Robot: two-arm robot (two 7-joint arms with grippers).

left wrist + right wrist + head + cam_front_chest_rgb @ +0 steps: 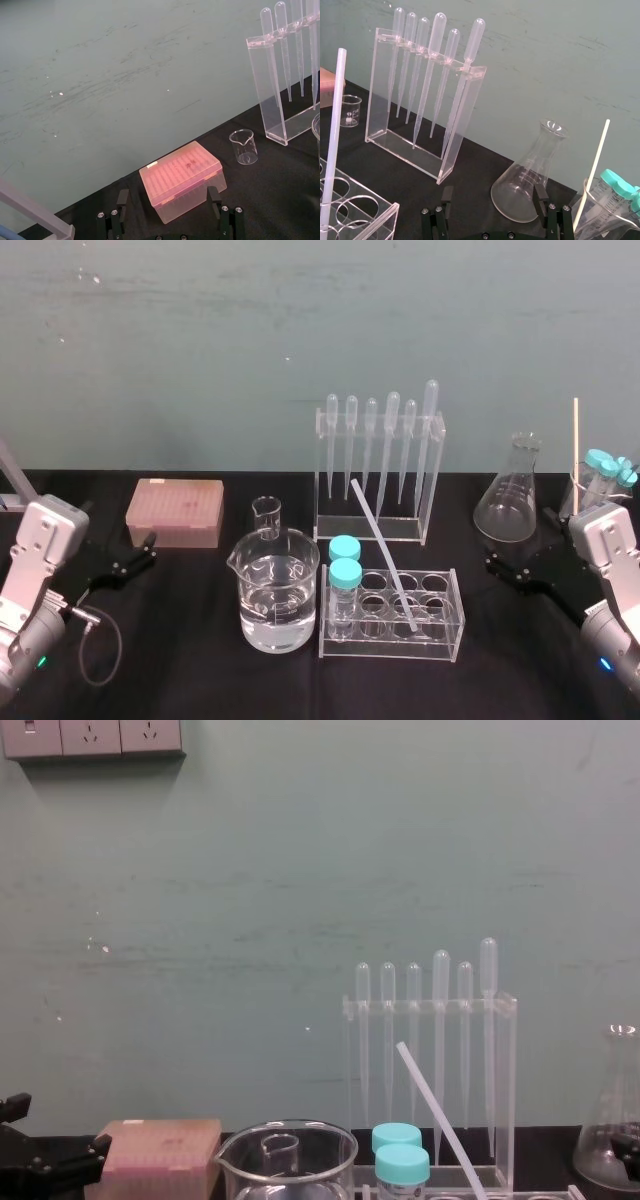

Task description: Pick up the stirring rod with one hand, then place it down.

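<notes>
Translucent-white stirring rod leans in clear acrylic tube rack, near centre. Clear pipette stand behind rack; large glass beaker left of rack; conical glass flask right of stand.

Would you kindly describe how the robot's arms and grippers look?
The left arm and right arm have boxy silver-grey housings. The left gripper and right gripper are black and two-fingered. A black cable loops by the left wrist.

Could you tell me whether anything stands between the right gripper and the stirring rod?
Nothing visible does. The right gripper, open, sits to the right of the test tube rack, where the stirring rod leans in a hole; bare table lies between. The capped tubes stand on the rod's far side.
</notes>
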